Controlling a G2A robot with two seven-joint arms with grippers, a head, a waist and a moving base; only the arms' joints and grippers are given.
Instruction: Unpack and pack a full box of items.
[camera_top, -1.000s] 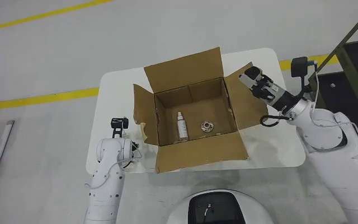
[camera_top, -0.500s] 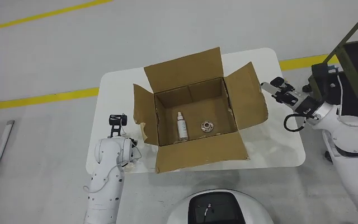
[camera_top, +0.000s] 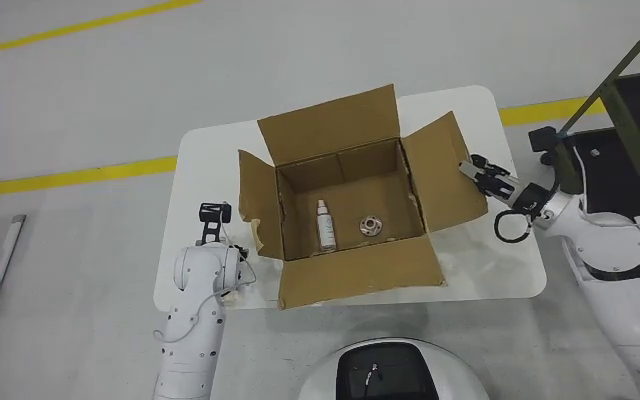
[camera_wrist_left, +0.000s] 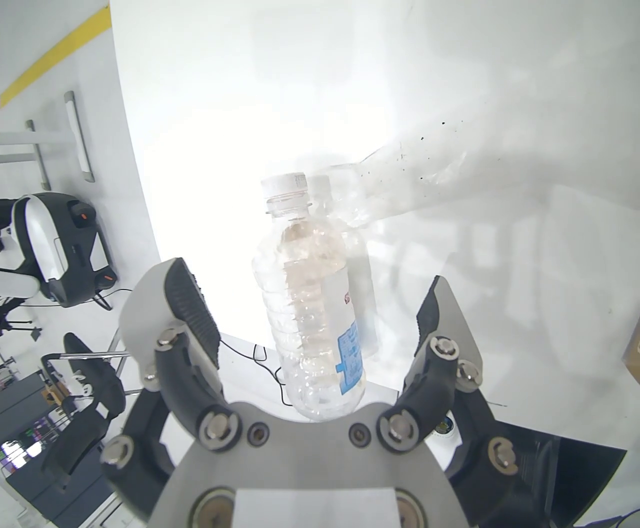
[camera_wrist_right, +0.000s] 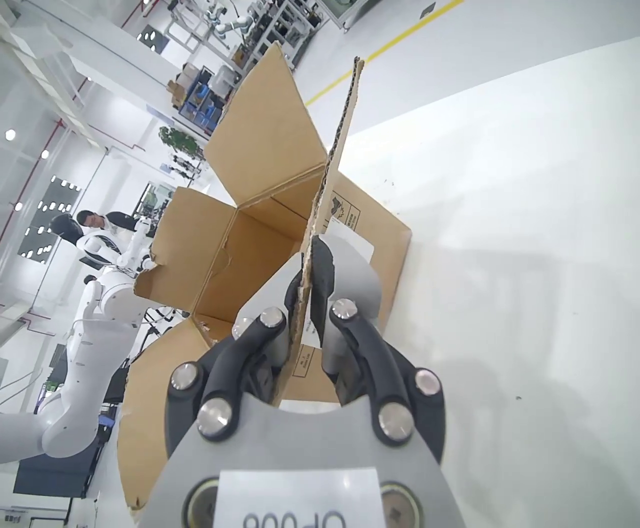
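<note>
We count one box (camera_top: 345, 130) holding two items, a spray bottle (camera_top: 325, 226) and a round part (camera_top: 370, 225). Our right gripper (camera_wrist_right: 312, 272) pinches its right flap (camera_top: 445, 170), and our left gripper (camera_wrist_left: 312, 287) is spread wide around one water bottle (camera_wrist_left: 300, 260).

The left arm (camera_top: 197, 300), at the lower left of the top view, and the right arm (camera_top: 590, 225), at the right edge, have glossy white rounded shells. A black cable loop (camera_top: 510, 226) runs beside the right wrist. A black camera module (camera_top: 213, 213) sits on the left wrist. The left gripper (camera_wrist_left: 310, 280) has a brushed-metal base plate (camera_wrist_left: 305, 465), black linkages (camera_wrist_left: 435, 380), silver round-head screws (camera_wrist_left: 215, 425) and ribbed black pads (camera_wrist_left: 195, 305) on grey fingers. The right gripper (camera_wrist_right: 312, 260) is of the same build, with a white printed label (camera_wrist_right: 300, 500) at the frame's lower edge.
</note>
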